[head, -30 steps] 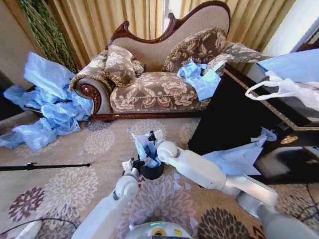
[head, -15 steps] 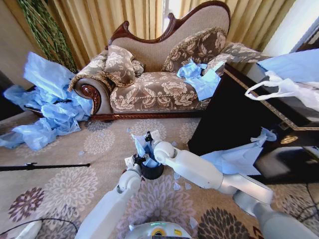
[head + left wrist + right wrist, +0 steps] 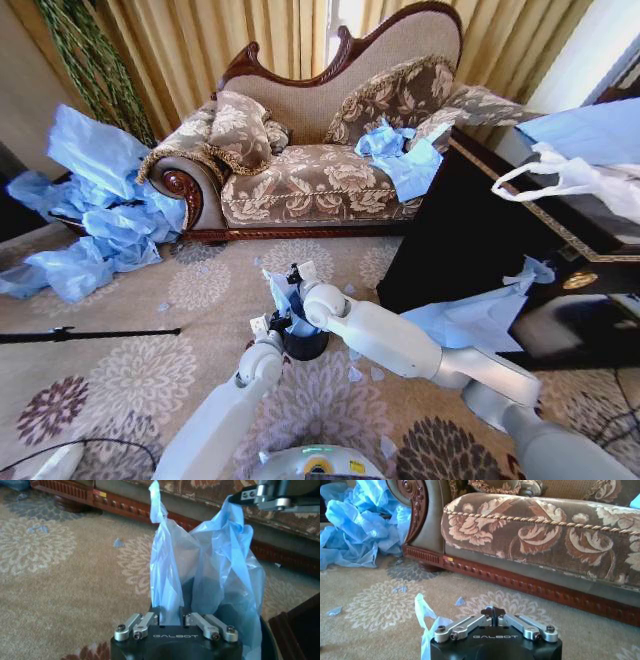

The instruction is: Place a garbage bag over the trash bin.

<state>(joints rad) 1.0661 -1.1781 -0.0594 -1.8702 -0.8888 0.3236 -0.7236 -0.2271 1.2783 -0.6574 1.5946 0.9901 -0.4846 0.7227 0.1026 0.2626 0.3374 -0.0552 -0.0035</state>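
Bag (image 3: pixel 210 570) stands tall out of bin (image 3: pixel 305 343): right hand (image 3: pixel 293 275) pinches its top at 12 o'clock, left hand (image 3: pixel 277 322) grips left side at rim.

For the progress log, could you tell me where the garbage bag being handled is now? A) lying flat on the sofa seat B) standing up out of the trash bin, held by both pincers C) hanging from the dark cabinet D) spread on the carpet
B: the garbage bag rises from the trash bin, with the left pincer gripping its lower edge and the right pincer pinching its top.
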